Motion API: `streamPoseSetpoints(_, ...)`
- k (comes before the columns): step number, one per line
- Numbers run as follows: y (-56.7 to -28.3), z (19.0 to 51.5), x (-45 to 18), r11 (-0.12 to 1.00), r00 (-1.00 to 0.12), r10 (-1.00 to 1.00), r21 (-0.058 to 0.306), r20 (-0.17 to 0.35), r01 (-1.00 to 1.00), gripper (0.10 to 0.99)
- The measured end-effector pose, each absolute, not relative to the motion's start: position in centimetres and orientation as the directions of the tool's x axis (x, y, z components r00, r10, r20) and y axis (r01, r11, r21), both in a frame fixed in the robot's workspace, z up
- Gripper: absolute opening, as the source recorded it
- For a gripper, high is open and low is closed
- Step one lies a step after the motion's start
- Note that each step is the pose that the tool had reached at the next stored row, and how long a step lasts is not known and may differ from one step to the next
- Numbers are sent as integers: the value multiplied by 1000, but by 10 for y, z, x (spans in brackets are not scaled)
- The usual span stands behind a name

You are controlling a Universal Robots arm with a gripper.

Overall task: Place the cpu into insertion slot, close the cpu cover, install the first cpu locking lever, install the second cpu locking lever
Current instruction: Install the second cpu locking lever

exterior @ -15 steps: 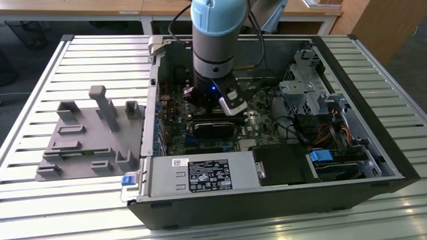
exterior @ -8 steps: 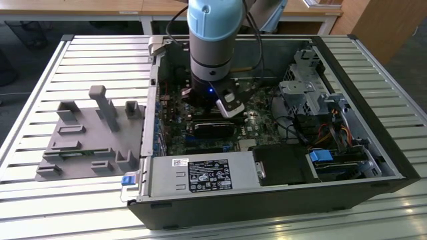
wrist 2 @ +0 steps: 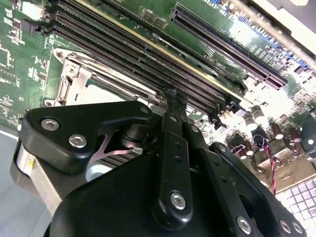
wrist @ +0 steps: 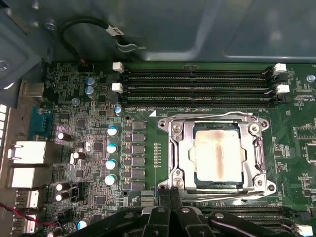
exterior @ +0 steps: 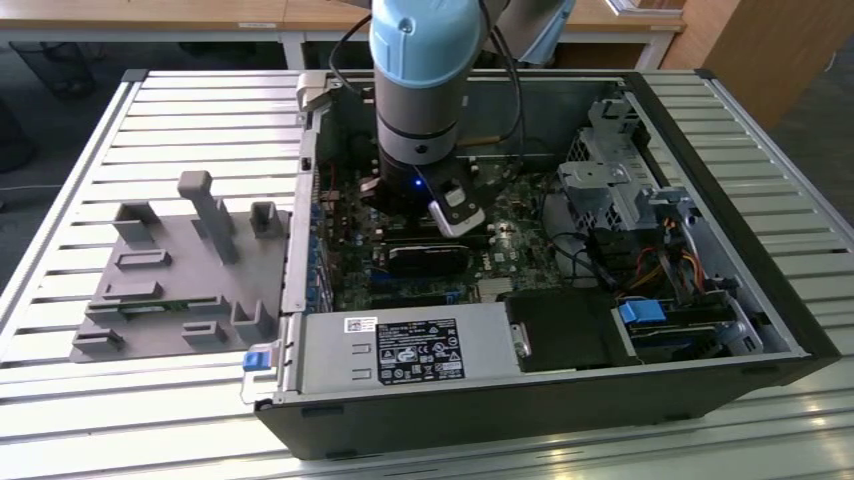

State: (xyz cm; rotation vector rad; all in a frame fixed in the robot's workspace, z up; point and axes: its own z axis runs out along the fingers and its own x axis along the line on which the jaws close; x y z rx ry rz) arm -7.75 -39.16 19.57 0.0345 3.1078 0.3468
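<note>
Inside the open black computer case (exterior: 561, 400), one square silver-grey cpu (wrist: 217, 157) lay seated in its socket under one closed silvery metal frame cover (wrist: 178, 148), beside four long black memory slots (wrist: 197, 86), while the black hand (wrist: 170, 195), fingers pressed together and holding nothing, hovered at the socket's edge.

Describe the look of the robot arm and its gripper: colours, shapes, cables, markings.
The arm is a thick grey cylinder with a light-blue cap, a black cable running alongside, and a small blue light low on its wrist. The gripper is matte black: flat linked bars and plates joined by silver screws, over a silvery metal body.
</note>
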Motion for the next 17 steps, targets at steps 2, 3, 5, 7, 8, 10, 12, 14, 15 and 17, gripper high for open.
streamPoseSetpoints(2, -391, 195, -78, 975, -1000, 24, 223, -12, 20, 106)
streamPoseSetpoints(3, -390, 195, -78, 975, -1000, 24, 223, -12, 20, 106)
streamPoseSetpoints(5, -389, 195, -78, 974, -1000, 24, 224, -12, 20, 106)
streamPoseSetpoints(7, -388, 194, -79, 974, -1000, 24, 226, -12, 20, 106)
streamPoseSetpoints(8, -387, 194, -79, 974, -1000, 24, 227, -12, 20, 106)
streamPoseSetpoints(10, -386, 193, -80, 973, -1000, 24, 231, -12, 20, 106)
streamPoseSetpoints(12, -386, 192, -80, 972, -1000, 24, 235, -13, 20, 106)
streamPoseSetpoints(14, -386, 191, -81, 972, -1000, 24, 235, -13, 20, 106)
streamPoseSetpoints(15, -386, 191, -81, 972, -1000, 24, 235, -13, 20, 106)
streamPoseSetpoints(17, -386, 191, -82, 972, -1000, 24, 235, -14, 20, 106)
